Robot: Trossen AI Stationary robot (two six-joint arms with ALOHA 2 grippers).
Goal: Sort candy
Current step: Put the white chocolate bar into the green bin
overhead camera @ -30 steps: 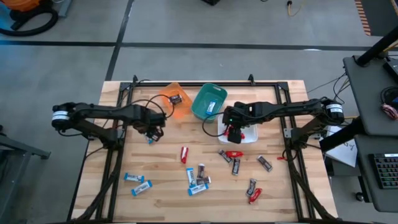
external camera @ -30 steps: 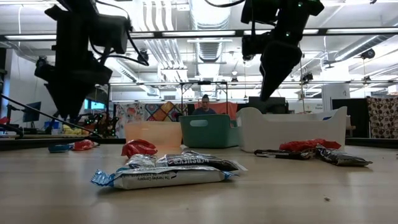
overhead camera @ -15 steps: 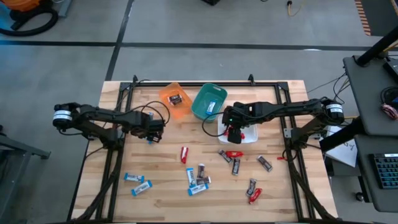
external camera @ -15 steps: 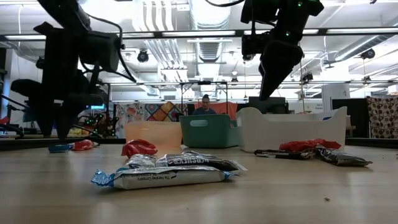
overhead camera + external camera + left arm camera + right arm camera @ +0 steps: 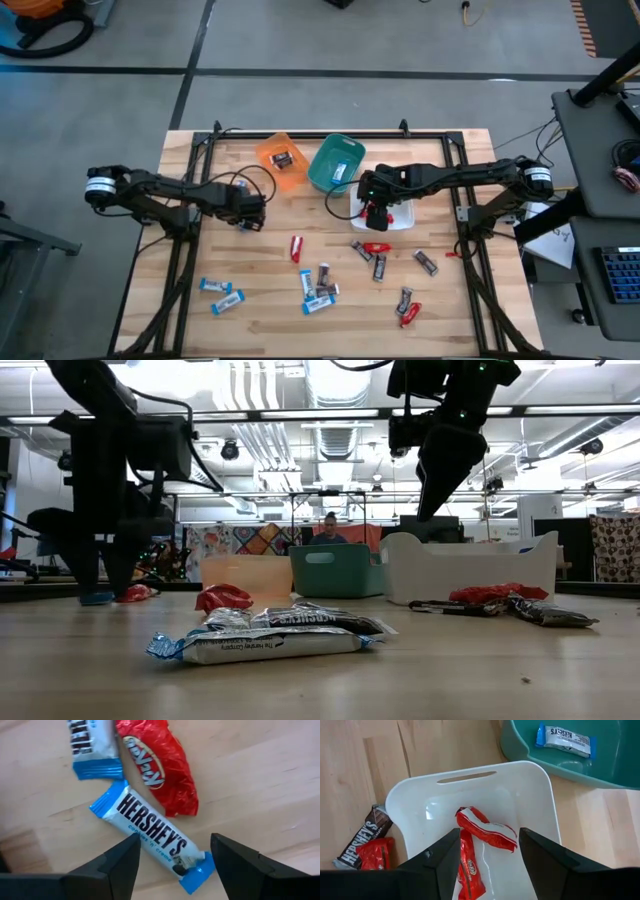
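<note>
My left gripper (image 5: 172, 851) (image 5: 246, 214) is open and low over the table's left half, pointing down. Its fingers stand on either side of a blue-and-white Hershey's bar (image 5: 152, 836) that lies flat on the wood, without plainly touching it. A red KitKat (image 5: 159, 766) and a second blue-and-white bar (image 5: 91, 745) lie right beside it. My right gripper (image 5: 487, 845) (image 5: 377, 211) hangs open above the white bin (image 5: 540, 795), in which red candies (image 5: 485, 830) lie. More red, blue-and-white and dark bars (image 5: 320, 284) are scattered across the near half of the table.
The orange bin (image 5: 270, 152) holds a dark bar and the teal bin (image 5: 322, 172) a blue-and-white one; both stand at the far middle, left of the white bin. Dark bars (image 5: 380, 266) and a red one (image 5: 376, 247) lie near the white bin. Two blue-and-white bars (image 5: 221, 294) lie near left.
My left gripper has come down toward the table over the blue-and-white bar, its arm folding lower. My right arm has stayed still above the white bin. No candy has moved.
</note>
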